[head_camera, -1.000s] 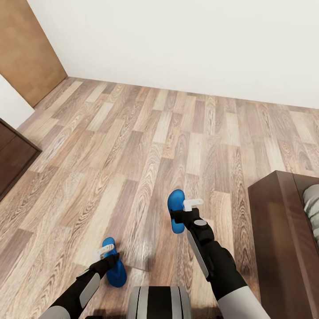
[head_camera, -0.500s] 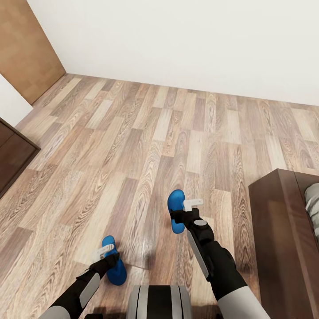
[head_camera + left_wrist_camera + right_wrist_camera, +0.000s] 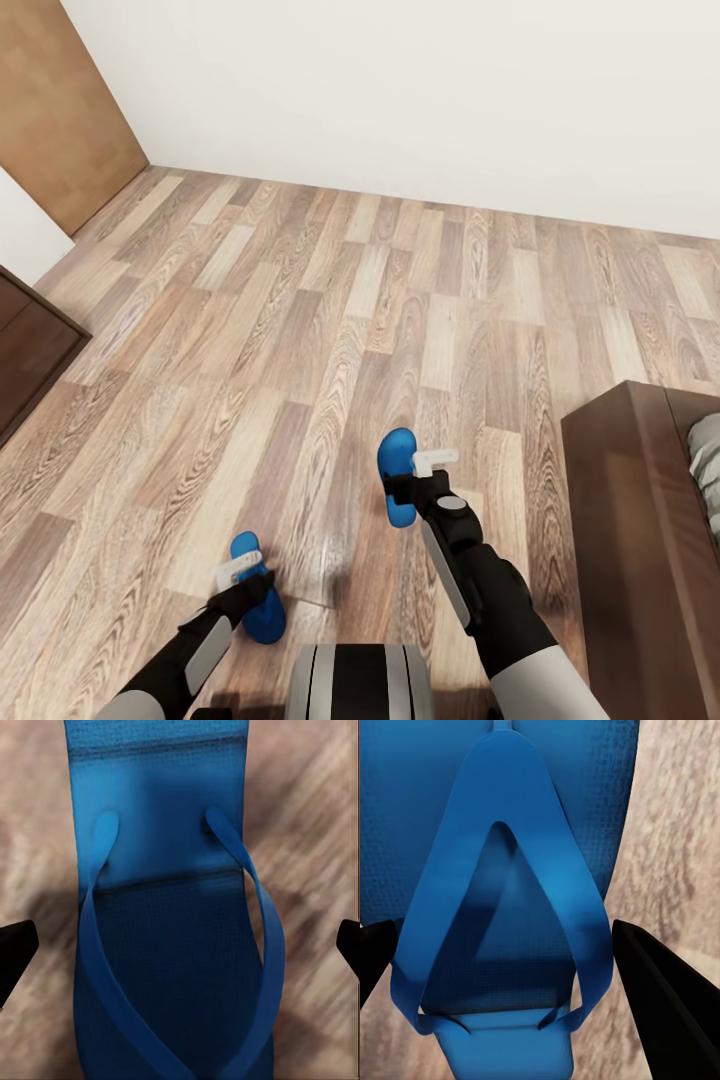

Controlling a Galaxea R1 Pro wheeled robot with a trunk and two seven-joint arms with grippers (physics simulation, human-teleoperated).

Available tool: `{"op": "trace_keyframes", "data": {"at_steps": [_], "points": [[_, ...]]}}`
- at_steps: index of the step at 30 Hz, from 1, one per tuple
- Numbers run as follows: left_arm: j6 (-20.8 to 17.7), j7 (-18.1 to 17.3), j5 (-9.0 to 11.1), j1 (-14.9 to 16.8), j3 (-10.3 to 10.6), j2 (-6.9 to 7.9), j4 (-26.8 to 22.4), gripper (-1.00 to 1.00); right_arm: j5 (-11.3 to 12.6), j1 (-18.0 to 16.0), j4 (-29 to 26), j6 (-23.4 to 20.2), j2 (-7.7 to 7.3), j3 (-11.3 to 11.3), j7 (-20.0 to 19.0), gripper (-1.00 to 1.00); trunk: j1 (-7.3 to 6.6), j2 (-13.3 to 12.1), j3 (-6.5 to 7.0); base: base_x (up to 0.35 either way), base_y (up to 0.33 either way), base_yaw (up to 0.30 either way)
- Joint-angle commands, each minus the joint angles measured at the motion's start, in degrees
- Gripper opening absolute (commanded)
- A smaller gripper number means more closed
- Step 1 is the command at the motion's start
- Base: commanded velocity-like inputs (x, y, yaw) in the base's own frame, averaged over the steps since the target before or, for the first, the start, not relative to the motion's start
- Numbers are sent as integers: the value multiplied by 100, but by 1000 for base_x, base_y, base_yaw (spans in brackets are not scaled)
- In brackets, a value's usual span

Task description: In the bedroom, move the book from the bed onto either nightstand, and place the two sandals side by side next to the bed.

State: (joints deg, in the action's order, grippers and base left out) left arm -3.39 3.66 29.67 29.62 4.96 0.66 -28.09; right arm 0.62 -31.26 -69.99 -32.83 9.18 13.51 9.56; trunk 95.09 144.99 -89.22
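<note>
Hovering both arms low over the wood-plank floor (image 3: 300, 330), I've got a blue sandal under each gripper. My left gripper (image 3: 238, 572) sits right above the left sandal (image 3: 255, 590), and along that wrist the dark fingertips (image 3: 15, 952) stand spread wide at either edge, well outside the sole (image 3: 161, 945), so those jaws are open and gripping nothing. My right gripper (image 3: 425, 470) is over the right sandal (image 3: 397, 475), which lies farther forward, well apart from the other one. Up close, the right sandal's thong strap (image 3: 506, 870) runs between my two dark fingers (image 3: 660, 990), both pressed against the strap, so that tool is closed and holding the sandal. Off to my right, the dark brown frame of the bed (image 3: 630, 540) stands with a sliver of pale grey mattress (image 3: 705, 470) at the edge. A dark cabinet (image 3: 30, 350) sits at my far left, white wall (image 3: 450, 100) ahead.
</note>
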Motion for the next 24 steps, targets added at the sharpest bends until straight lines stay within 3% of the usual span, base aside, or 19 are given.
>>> {"op": "trace_keyframes", "data": {"at_steps": [1, 7, 20, 24], "points": [[-16, 38, 49, 0, 41, 3, -13, 100, 8, -3, -6, -30, -2, 19, 37, -100, 2, 3, -25, 0, 0, 0], [-8, 39, 61, 0, 40, -10, -13, 100, 8, -3, -6, -30, 0, 53, 37, -100, 17, 11, -158, 0, 0, 0], [12, 39, 65, 0, 41, -13, -11, 100, 6, -3, -6, -30, 2, 63, 37, -100, 17, 11, -158, 0, 0, 0], [13, 39, 66, 0, 41, -13, -12, 100, 7, -3, -6, -30, 4, 64, 37, -100, 25, 15, -225, 0, 0, 0]]}}
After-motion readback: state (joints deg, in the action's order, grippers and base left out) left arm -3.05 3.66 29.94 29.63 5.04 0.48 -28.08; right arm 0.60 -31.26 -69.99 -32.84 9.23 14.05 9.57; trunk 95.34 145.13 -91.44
